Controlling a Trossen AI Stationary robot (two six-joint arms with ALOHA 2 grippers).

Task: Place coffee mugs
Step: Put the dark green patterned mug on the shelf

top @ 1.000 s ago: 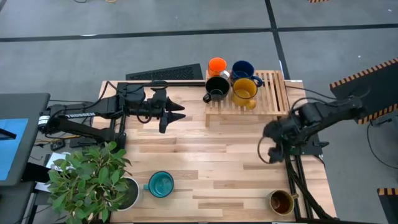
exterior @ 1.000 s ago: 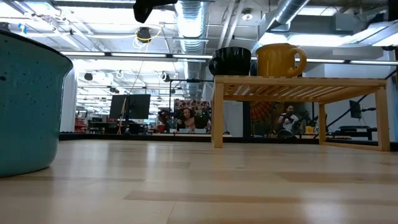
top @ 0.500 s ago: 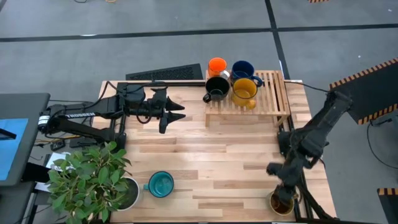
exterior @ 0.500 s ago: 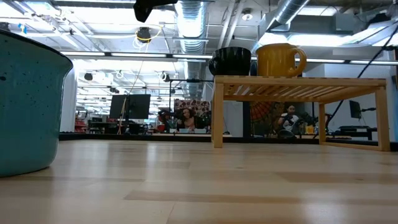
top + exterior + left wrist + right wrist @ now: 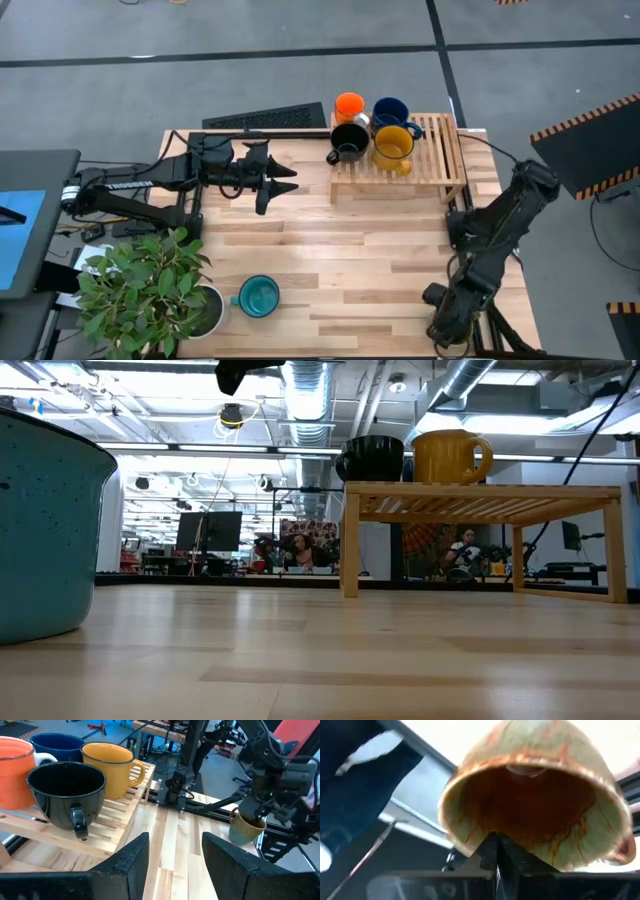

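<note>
Mugs: six in all. Four on the wooden rack (image 5: 440,150): orange mug (image 5: 349,105), dark blue mug (image 5: 390,111), black mug (image 5: 349,141), yellow mug (image 5: 392,146). One teal mug (image 5: 259,296) on the table (image 5: 330,250). One olive-brown mug (image 5: 245,825), seen from the left wrist at the far edge.

Racks: one.

Potted plants: one, leafy plant (image 5: 140,285) in a white pot (image 5: 205,312).

Keyboards: one, black keyboard (image 5: 265,117) at the table's back edge.

Robot arms: two.

overhead, tabletop level, two wrist close-ups
</note>
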